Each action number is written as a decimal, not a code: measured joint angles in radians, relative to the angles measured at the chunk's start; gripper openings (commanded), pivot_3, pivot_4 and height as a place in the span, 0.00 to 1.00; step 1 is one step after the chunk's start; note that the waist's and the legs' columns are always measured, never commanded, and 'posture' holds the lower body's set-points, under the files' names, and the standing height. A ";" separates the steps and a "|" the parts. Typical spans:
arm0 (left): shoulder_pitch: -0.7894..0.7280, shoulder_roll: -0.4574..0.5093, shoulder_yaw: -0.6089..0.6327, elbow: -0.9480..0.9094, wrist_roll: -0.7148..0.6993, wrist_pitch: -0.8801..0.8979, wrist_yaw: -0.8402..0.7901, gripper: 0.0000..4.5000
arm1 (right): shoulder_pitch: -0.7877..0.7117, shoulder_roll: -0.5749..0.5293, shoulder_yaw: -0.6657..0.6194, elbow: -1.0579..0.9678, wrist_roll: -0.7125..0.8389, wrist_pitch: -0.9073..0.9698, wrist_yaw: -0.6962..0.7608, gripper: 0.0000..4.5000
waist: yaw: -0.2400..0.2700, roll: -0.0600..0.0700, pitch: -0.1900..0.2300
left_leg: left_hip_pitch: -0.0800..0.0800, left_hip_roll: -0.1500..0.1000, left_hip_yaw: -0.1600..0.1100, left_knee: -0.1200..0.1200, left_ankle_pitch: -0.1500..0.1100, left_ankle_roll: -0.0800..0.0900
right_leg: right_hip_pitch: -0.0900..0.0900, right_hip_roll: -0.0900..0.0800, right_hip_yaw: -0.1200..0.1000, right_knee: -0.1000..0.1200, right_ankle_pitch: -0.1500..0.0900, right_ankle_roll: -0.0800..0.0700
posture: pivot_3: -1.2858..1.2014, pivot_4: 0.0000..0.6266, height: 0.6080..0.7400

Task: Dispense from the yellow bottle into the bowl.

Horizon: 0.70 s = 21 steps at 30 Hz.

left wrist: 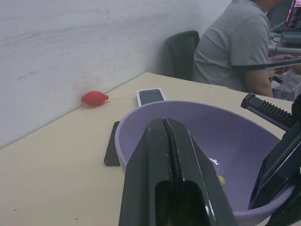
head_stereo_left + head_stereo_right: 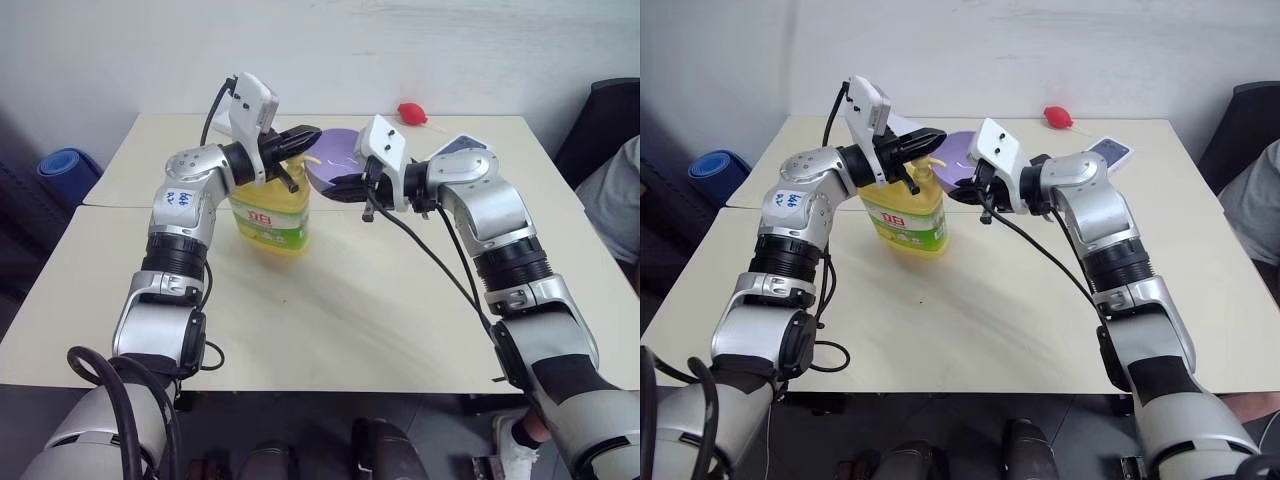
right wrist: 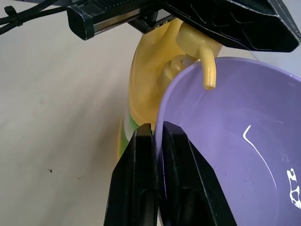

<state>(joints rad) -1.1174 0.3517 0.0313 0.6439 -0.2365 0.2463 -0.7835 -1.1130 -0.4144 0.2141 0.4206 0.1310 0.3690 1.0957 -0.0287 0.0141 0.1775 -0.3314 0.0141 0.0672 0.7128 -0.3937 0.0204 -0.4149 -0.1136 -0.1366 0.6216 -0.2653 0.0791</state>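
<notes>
The yellow bottle (image 2: 270,215) stands on the cream table (image 2: 350,300), left of centre. Its pump nozzle (image 3: 207,66) points down over the rim of the lavender bowl (image 3: 244,141). My left gripper (image 2: 310,133) is shut, and its black fingers (image 1: 163,136) lie across the top of the pump head. My right gripper (image 3: 154,128) is shut on the bowl's near rim and holds the bowl (image 2: 335,160) tilted in the air beside the bottle. A small yellow spot (image 1: 221,180) lies inside the bowl.
A red rubber bulb (image 2: 412,112) and a white box showing a phone (image 1: 150,96) lie at the table's far edge. A dark phone (image 1: 112,150) lies flat behind the bowl. A person in a grey shirt (image 1: 230,47) sits by a black chair (image 2: 600,120) on the right.
</notes>
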 measured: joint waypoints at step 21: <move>0.041 0.079 0.184 -0.152 -0.234 0.071 -0.182 0.00 | 0.222 -0.083 -0.045 -0.084 0.012 -0.037 -0.025 0.00 | -0.001 -0.004 0.003 | -0.028 -0.002 0.001 0.001 0.000 0.000 | -0.028 0.000 -0.004 0.002 0.000 0.000 | 0.52 0.24 1.00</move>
<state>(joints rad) -1.0760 0.4305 0.2157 0.4919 -0.4702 0.3170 -0.9659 -0.8905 -0.4972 0.1694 0.3364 0.1434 0.3321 1.0702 -0.0296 0.0105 0.1803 -0.3589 0.0116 0.0680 0.7142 -0.3934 0.0208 -0.4426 -0.1138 -0.1408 0.6235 -0.2650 0.0795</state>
